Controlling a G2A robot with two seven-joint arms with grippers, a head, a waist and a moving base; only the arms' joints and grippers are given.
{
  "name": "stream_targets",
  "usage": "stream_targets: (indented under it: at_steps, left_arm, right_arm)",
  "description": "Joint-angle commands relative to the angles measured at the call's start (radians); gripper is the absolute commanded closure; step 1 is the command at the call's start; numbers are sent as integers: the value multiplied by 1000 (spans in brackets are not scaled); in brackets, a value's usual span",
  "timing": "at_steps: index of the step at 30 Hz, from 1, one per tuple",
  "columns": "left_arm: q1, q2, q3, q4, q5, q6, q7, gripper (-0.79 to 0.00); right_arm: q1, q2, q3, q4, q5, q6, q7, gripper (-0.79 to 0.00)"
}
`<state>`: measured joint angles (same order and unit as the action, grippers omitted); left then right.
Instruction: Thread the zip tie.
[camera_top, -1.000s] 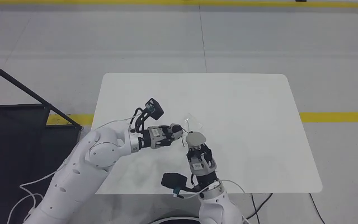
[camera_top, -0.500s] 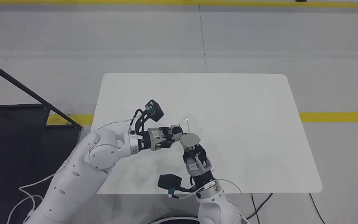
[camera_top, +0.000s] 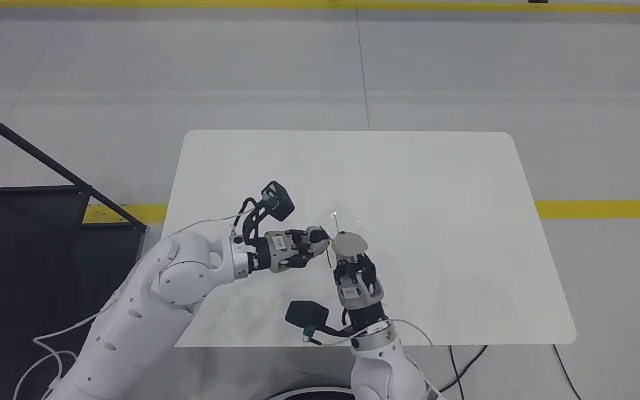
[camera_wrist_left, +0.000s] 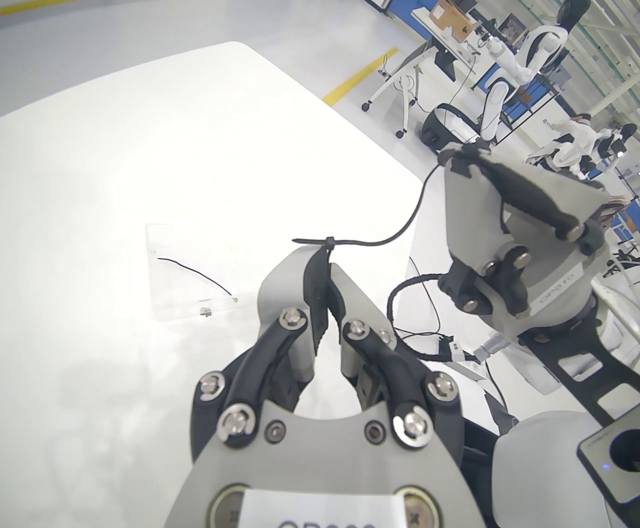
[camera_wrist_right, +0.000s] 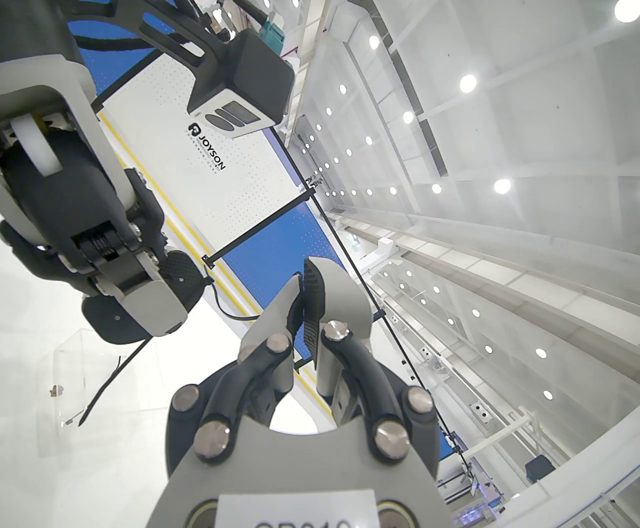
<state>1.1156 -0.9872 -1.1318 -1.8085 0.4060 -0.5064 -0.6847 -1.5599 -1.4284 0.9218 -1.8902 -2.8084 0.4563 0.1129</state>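
zip tie hangs in the air over the table, stretched between the two grippers near the middle of the table. the left gripper is clenched on it: the pads press together on the black strap, and the tie's small square head sits just past the fingertips. a short stub pokes out of one side of the head. on the other side the strap runs level, then curves up to the right gripper, whose tips are pinched on that end.

in the right wrist view the right gripper's pads meet with no gap, and a thin black strand curves from them across to the left gripper just beside. below the left gripper a black strap slopes down toward the table and tapers to a point. how the strap passes at the head i cannot tell.

in the top view the left gripper comes in from the table's left side, and the right gripper comes up from the near edge, the two tips close together.

a clear plate lies flat on the table just beyond the grippers. a thin black line shows across it; what it is i cannot tell.
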Motion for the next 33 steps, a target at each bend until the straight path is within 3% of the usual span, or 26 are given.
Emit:
stream_targets:
  at_steps: [1, 7, 8, 9, 17, 20, 21, 22, 23, 25, 30, 33]
  left_arm:
    - [2, 0, -1, -1, -2, 1, -1, 0]
    - [5, 0, -3, -4, -11, 9, -2, 0]
    - [6, -1, -4, -3, -15, 13, 1, 0]
    - [8, -1, -5, -2, -18, 18, 6, 0]
    - [12, -3, -22, 0, -45, 38, 35, 0]
    - [13, -2, -37, 0, -50, 36, 48, 0]
    - [15, -1, -44, -3, -41, 37, 55, 0]
    - [19, -1, -48, -6, -30, 40, 62, 0]
    - [23, -1, -50, -10, -24, 40, 68, 0]
    - [29, 0, -52, -14, -23, 37, 71, 0]
    - [38, -2, -55, -8, -49, 25, 82, 0]
    - [39, -2, -55, 1, -83, 35, 70, 0]
  right_arm:
    - [1, -2, -3, 3, 1, 8, 1, 0]
    - [-1, -2, -5, 0, 21, -26, -32, 0]
    - [-3, -1, -1, -4, 24, -29, -36, -166]
    - [-6, -1, 2, -8, 30, -31, -41, -231]
    - [-49, 9, 30, -50, 87, -29, -114, -274]
    - [-78, 15, 48, -78, 144, -33, -161, -329]
    - [-91, 18, 56, -90, 170, -37, -176, -366]
    - [-105, 21, 66, -102, 202, -46, -186, -539]
    - [-119, 23, 76, -120, 236, -53, -198, -656]
    - [-147, 29, 96, -148, 314, -72, -242, -767]
    - [-218, 42, 161, -198, 620, -170, -315, -785]
    - [-222, 43, 168, -200, 640, -181, -314, -785]
